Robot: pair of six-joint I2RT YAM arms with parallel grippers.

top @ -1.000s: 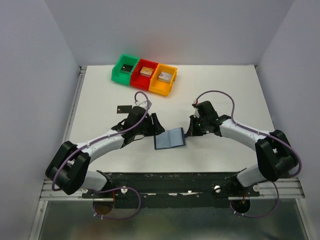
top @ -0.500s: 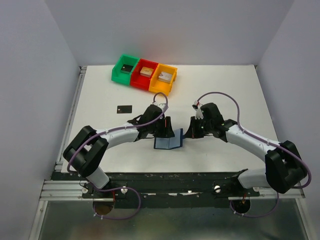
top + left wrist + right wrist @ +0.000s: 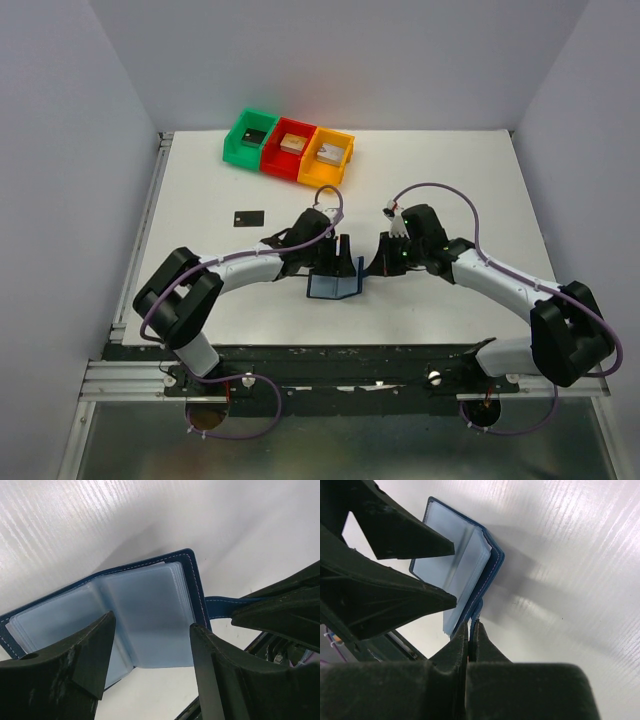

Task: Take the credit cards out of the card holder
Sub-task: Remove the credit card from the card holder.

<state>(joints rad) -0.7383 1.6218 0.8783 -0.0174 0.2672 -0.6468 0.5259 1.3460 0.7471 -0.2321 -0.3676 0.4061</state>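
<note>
The navy card holder point(image 3: 330, 287) lies open on the white table between my arms, its right half raised, pale blue sleeve pages showing point(image 3: 145, 610). My right gripper point(image 3: 376, 268) is shut on its navy strap at the right edge point(image 3: 472, 622) and holds that side up. My left gripper point(image 3: 343, 255) is open just above the holder, its fingers either side of the right page point(image 3: 151, 622) and touching nothing. One black credit card point(image 3: 248, 217) lies flat on the table to the left. No card shows inside the sleeves; the other cards are out of view.
Green point(image 3: 250, 136), red point(image 3: 290, 148) and orange point(image 3: 327, 158) bins stand in a row at the back, each with a small block inside. White walls enclose the table on three sides. The black rail with the arm bases point(image 3: 350, 365) runs along the near edge.
My left arm has swung right and its open gripper now hangs over the holder. My right gripper has lifted the holder's right side, so the holder has folded partway up.
</note>
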